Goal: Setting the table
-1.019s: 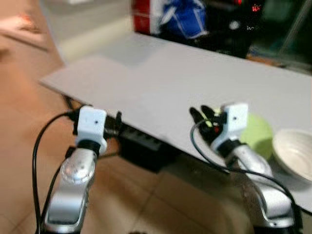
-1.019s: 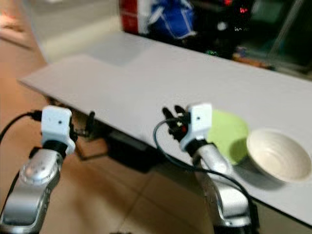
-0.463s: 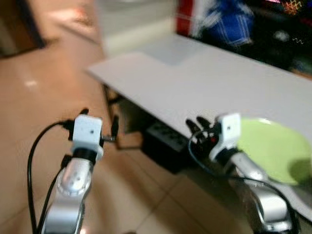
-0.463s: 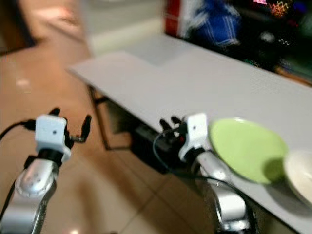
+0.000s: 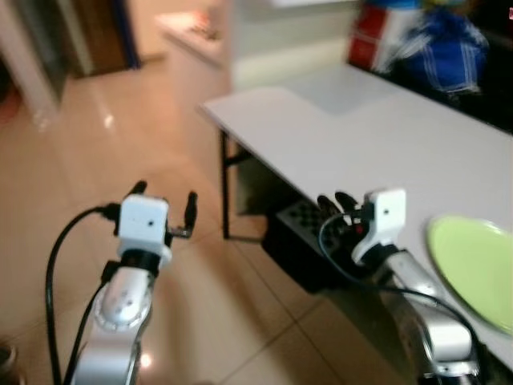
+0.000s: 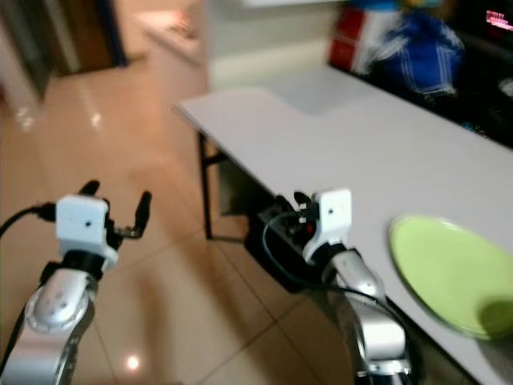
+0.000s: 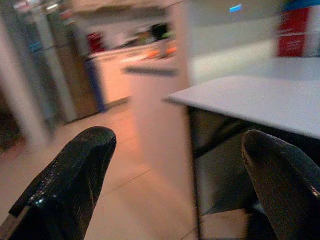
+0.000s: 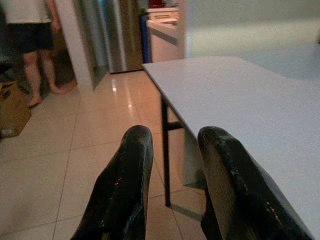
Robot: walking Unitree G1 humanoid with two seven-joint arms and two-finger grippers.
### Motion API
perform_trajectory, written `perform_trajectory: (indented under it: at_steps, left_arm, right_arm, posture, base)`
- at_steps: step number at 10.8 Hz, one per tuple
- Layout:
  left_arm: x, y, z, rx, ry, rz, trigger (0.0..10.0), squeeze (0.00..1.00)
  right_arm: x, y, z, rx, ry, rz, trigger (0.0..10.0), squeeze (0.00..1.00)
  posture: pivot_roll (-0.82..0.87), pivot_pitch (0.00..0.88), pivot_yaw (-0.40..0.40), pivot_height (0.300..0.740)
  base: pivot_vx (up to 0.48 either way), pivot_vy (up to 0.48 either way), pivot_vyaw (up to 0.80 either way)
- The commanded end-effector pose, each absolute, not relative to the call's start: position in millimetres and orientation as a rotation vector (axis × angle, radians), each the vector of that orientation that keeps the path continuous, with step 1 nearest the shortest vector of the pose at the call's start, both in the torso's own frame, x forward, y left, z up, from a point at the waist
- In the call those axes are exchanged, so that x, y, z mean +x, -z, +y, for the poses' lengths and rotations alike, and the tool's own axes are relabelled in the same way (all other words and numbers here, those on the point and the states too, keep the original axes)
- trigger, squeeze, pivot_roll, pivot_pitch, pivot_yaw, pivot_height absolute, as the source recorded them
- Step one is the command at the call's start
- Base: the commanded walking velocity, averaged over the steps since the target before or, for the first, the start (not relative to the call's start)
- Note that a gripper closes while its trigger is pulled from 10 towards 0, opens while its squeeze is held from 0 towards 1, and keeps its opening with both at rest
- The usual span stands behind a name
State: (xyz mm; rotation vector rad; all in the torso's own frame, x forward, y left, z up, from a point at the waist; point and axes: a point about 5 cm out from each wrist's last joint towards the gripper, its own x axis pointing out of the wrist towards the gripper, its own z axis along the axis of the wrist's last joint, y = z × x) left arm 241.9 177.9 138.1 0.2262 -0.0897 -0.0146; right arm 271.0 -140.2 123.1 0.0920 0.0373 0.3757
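Note:
A lime green plate [image 5: 474,269] lies near the front edge of the long grey table [image 5: 361,136], at the far right of the eye views. My right gripper [image 5: 337,200] hovers at the table's front edge, left of the plate and apart from it. Its black fingers [image 8: 132,165] stand close together with nothing between them. My left gripper [image 5: 164,195] is raised over the tiled floor, left of the table's corner. It is open and empty, its fingertips [image 7: 85,150] wide apart.
A black box [image 5: 300,241] sits under the table. A red box [image 5: 375,38] and a blue bag [image 5: 445,48] stand at the table's far side. A white counter [image 5: 196,36] is beyond. A person [image 8: 30,45] stands by a cardboard box [image 8: 12,107].
The camera has swung left: the table's corner and more floor are in view, the plate has slid to the right edge and the white bowl is out of frame. Both grippers have moved too.

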Motion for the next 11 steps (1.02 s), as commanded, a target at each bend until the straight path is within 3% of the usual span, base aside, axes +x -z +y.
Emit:
perform_trajectory:
  at_steps: [1,11]
  left_arm:
    - [243,-138,181,0.211,-0.013,-0.097,10.0,0.00]
    - [243,-143,184,0.236,-0.022,-0.119,10.0,0.00]
  right_arm:
    - [276,-130,-146,0.065,-0.342,-0.002,10.0,0.00]
    - [284,-137,-140,0.048,-0.392,-0.044,10.0,0.00]
  posture:
    - [0.04,0.000,-0.027,0.740]
    - [0.07,0.000,-0.055,0.740]
  base:
    - [0.341,0.000,0.80]
    - [0.357,0.000,0.76]
